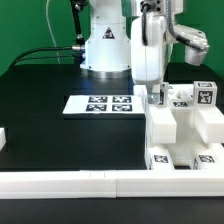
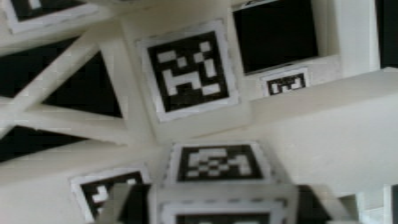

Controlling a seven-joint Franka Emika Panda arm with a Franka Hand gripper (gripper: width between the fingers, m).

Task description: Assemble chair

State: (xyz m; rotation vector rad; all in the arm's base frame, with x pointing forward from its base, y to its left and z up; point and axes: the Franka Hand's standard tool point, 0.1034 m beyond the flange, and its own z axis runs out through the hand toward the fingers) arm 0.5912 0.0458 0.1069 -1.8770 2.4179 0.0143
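The chair's chunky white parts (image 1: 185, 125) stand grouped at the exterior view's right, with square tags on their tops and fronts. My gripper (image 1: 156, 98) reaches straight down at the group's far-left corner. In the wrist view the gripper (image 2: 224, 205) has its dark fingers (image 2: 141, 203) on either side of a white tagged piece (image 2: 217, 165). They lie close against its sides, and blur hides whether they still press on it. Beyond it lies a larger tagged chair part (image 2: 187, 75) with slanted white bars.
The marker board (image 1: 100, 104) lies flat on the black table, left of the gripper. A long white border rail (image 1: 110, 185) runs along the front edge. The arm's white base (image 1: 105, 45) stands at the back. A small white piece (image 1: 3, 140) shows at the left edge.
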